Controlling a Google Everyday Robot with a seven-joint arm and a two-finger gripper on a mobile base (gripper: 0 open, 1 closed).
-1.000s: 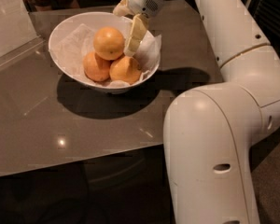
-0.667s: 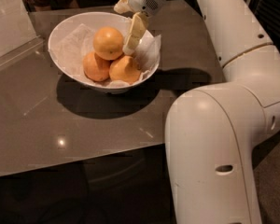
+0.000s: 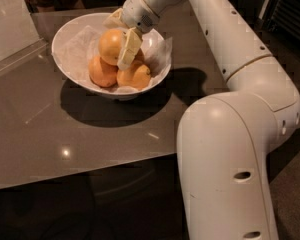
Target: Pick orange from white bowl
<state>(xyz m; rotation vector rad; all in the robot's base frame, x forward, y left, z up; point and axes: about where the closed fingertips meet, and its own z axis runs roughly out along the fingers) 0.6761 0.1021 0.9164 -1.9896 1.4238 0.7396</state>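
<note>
The white bowl (image 3: 70, 34) stands on the grey table, lined with crumpled white paper and holding several oranges. The largest, roundest orange (image 3: 110, 46) sits on top of the pile. My gripper (image 3: 125, 36) reaches down into the bowl from the upper right and lies against the right side of that top orange, partly covering it. Two more oranges lie lower in the bowl, one at the left (image 3: 101, 73) and one at the front right (image 3: 135, 76). The top orange still rests on the others.
The grey glossy table (image 3: 65, 134) has its front edge near the bottom of the view. A pale panel (image 3: 10, 24) stands at the far left. My white arm (image 3: 230, 134) fills the right side of the view.
My gripper has moved left and down, from beside the bowl's right wall onto the top orange. The top orange has shifted slightly left; the bowl has not moved.
</note>
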